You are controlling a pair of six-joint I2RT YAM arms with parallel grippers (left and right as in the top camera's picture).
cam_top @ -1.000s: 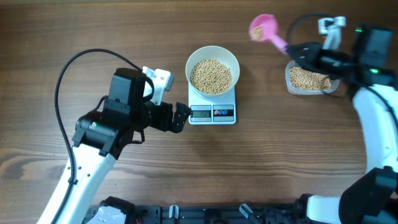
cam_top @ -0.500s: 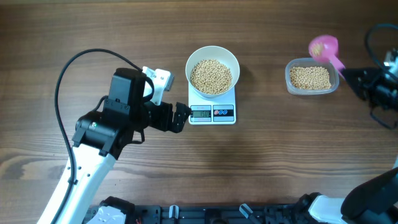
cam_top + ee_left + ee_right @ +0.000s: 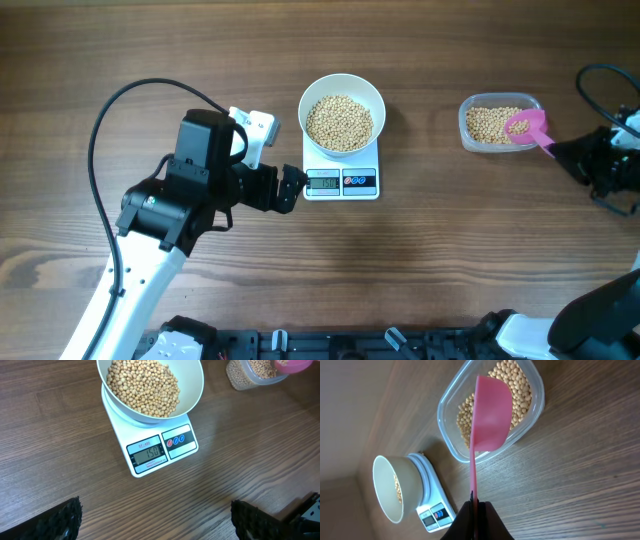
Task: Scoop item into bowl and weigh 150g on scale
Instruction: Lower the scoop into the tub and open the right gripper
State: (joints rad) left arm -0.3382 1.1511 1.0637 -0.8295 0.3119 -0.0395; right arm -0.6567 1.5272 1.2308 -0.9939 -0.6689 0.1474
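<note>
The white bowl (image 3: 341, 83) of beans (image 3: 339, 122) is seated on the scale (image 3: 341, 183), where 150 is displayed. Left of the scale, the left gripper (image 3: 293, 188) is held wide open and empty. Well to its right, a pink scoop (image 3: 524, 125) is pinched by the right gripper (image 3: 475, 506) over the tub (image 3: 463, 120), apparently so surplus can be tipped back.

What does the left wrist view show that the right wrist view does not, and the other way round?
Only the left wrist view: the display of the scale, readable as 150, the beans seen from above in the bowl, and the left fingers set wide apart. Only the right wrist view: the whole pink scoop, its handle pinched between the right fingers, its head over the clear tub of beans. Both: the bowl on the scale, the tub, and at least part of the scoop.
</note>
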